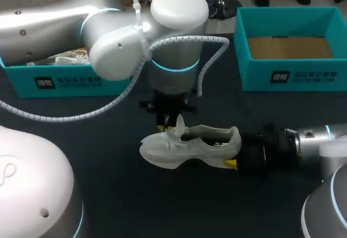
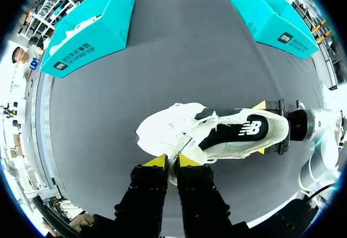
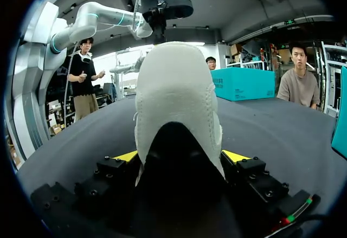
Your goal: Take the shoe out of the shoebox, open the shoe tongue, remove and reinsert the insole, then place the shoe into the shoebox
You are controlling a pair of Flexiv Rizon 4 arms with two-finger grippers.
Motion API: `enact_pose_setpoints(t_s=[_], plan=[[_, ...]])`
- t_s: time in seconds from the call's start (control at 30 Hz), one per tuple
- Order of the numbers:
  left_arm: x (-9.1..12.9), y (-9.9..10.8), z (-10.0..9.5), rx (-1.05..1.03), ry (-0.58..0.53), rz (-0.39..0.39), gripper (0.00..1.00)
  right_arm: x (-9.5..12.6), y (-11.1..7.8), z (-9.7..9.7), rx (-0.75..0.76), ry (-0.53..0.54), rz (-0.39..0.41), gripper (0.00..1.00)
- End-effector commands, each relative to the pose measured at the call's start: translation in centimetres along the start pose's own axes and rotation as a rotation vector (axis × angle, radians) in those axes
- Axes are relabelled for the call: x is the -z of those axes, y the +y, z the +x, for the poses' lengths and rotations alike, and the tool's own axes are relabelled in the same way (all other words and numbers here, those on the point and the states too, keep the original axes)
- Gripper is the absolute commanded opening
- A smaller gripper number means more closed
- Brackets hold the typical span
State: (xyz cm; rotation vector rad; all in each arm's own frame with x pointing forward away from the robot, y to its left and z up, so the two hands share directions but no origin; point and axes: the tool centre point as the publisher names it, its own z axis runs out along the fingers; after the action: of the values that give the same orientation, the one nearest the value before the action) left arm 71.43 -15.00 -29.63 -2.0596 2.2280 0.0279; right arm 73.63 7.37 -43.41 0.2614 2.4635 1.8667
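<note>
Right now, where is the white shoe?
In the head view the shoe lies centre, the right gripper clamped on its heel and the left gripper pinching near its tongue; the empty teal shoebox stands beyond, to the right.

White shoe (image 1: 190,146) upright on bench (image 1: 135,205), toe leftward, tongue (image 1: 178,124) standing up; teal shoebox (image 1: 293,78) open, well apart.
</note>
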Motion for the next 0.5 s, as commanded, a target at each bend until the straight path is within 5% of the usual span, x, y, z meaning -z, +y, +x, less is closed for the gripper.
enact_pose_setpoints(t_s=[0.03, 0.4, 0.5], plan=[[-0.3, 0.2, -0.8, -0.001, 0.064, -0.001, 0.06, -0.2, -0.5, 0.2, 0.000, -0.003, 0.003, 0.00], [-1.1, 0.5, -1.9, 0.014, 0.061, -0.024, 0.02, -0.2, -0.5, 0.2, 0.000, -0.003, 0.003, 0.00], [-0.8, 0.4, -1.8, 0.011, 0.067, -0.020, 0.09, -0.2, -0.5, 0.2, 0.000, -0.003, 0.003, 0.00]])
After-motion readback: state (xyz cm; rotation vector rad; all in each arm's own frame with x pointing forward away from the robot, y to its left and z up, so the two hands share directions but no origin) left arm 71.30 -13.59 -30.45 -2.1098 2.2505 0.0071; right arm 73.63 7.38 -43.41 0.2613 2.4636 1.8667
